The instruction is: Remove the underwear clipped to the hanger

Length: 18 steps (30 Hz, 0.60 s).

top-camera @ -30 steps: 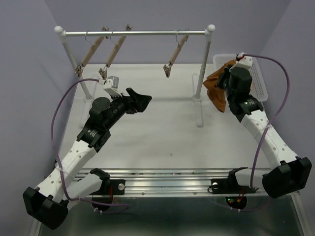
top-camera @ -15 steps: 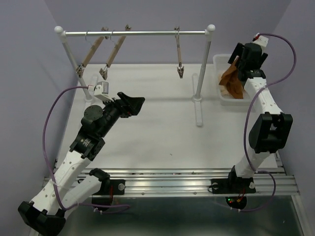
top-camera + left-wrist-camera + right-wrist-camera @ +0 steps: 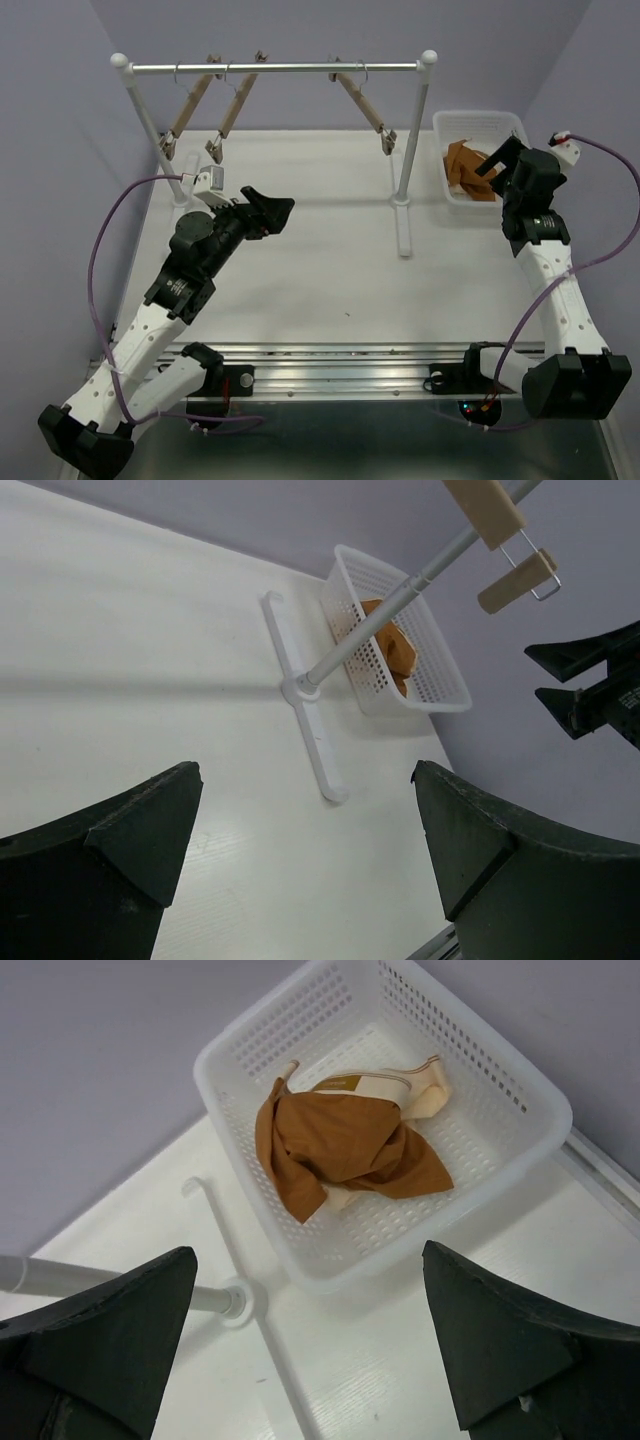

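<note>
1. Table [image 3: 320, 270]: white, with both arms mounted at its near edge.
2. Left claw [image 3: 275, 208]: fingers wide apart and holding nothing. It hangs above the left-centre of the table, pointing right, well apart from every hanger.
3. Right claw [image 3: 308, 1255]: fingers wide apart and holding nothing. It is poised just in front of the basket [image 3: 555, 1110], above its near rim and touching neither the basket nor its contents.
4. Underwear [image 3: 345, 1145]: rust-brown and crumpled, lying loose inside the white perforated basket at the far right of the table. A cream cloth [image 3: 400, 1085] lies against its far side.
5. Hanger [image 3: 362, 105]: a wooden bar hooked on the rail [image 3: 275, 68] near the right post. It hangs tilted, lower end to the right, and carries no fabric.
6. Two other hangers [image 3: 190, 105]: these hang tilted at the left end of the rail, also without fabric.
</note>
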Tool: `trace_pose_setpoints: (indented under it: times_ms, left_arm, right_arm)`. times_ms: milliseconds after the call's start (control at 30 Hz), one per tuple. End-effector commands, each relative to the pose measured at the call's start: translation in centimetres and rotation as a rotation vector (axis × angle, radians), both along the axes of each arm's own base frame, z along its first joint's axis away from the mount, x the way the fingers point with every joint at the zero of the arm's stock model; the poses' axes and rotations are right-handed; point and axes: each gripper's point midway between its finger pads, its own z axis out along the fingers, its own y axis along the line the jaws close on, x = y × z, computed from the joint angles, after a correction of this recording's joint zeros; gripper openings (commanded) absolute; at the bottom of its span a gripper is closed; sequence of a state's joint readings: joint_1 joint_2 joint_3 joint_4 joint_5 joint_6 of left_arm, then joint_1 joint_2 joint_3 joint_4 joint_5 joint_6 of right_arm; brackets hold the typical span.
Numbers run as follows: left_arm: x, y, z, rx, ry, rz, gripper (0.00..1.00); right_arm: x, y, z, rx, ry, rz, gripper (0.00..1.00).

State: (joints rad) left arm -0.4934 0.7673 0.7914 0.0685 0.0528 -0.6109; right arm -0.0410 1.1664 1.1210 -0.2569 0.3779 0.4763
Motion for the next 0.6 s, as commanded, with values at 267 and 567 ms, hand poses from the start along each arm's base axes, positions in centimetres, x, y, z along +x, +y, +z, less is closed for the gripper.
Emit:
trace_pose_setpoints:
  times_ms: [267,567]
  left_arm:
    - [1.5,-0.5,0.9,0.006,-0.017,0.009,0.99]
    - [1.3,-0.5,0.6,-0.007,-0.018,0.008,0.99]
  right_arm:
    - [-2.0,1.8,-0.5,0.041,-0.022,0.1,1.0]
    - [-2.0,1.9,-0.7,0.04,-0.018,0.104,1.0]
